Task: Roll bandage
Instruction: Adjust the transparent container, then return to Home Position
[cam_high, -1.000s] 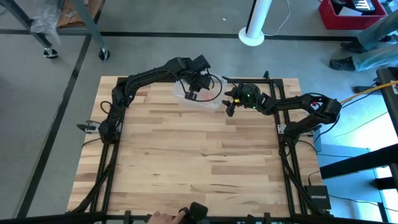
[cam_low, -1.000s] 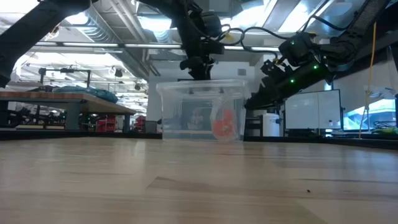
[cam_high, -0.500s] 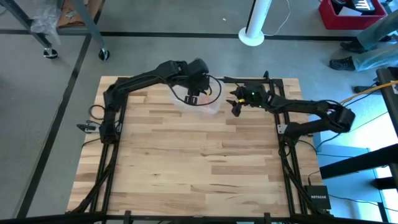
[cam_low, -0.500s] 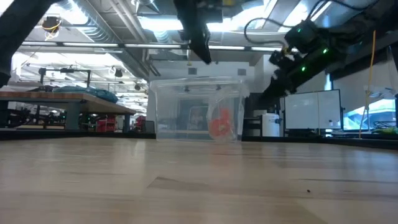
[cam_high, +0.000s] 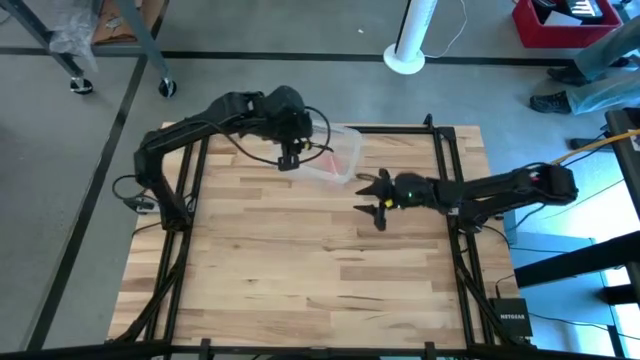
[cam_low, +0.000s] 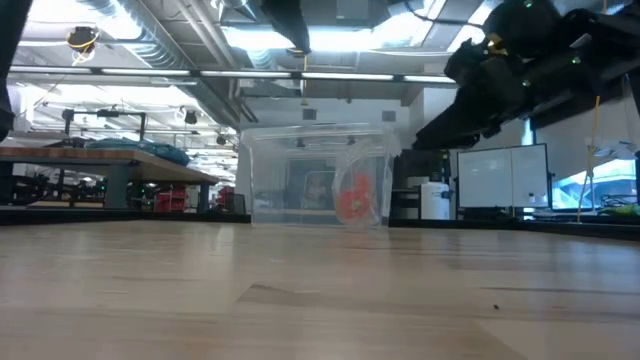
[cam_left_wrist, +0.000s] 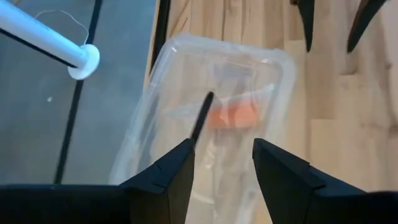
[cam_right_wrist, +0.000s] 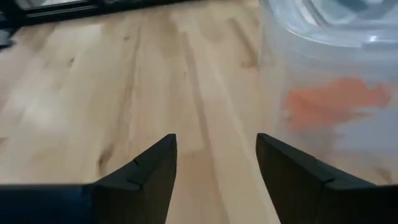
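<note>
We look straight down from overhead on whole surface (cam_high: 300, 260), both arms and surrounding floor. Low camera sits at surface height, facing level across wood into room. Each wrist camera peers past own fingers, close in. All four views share clear box (cam_high: 333, 155) at surface's far edge.

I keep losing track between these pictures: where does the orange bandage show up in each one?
High view: bandage, top centre.
Low view: bandage, centre, slightly right.
Left wrist view: bandage, centre.
Right wrist view: bandage, right side.
Shared landmark: the clear box around it.
</note>
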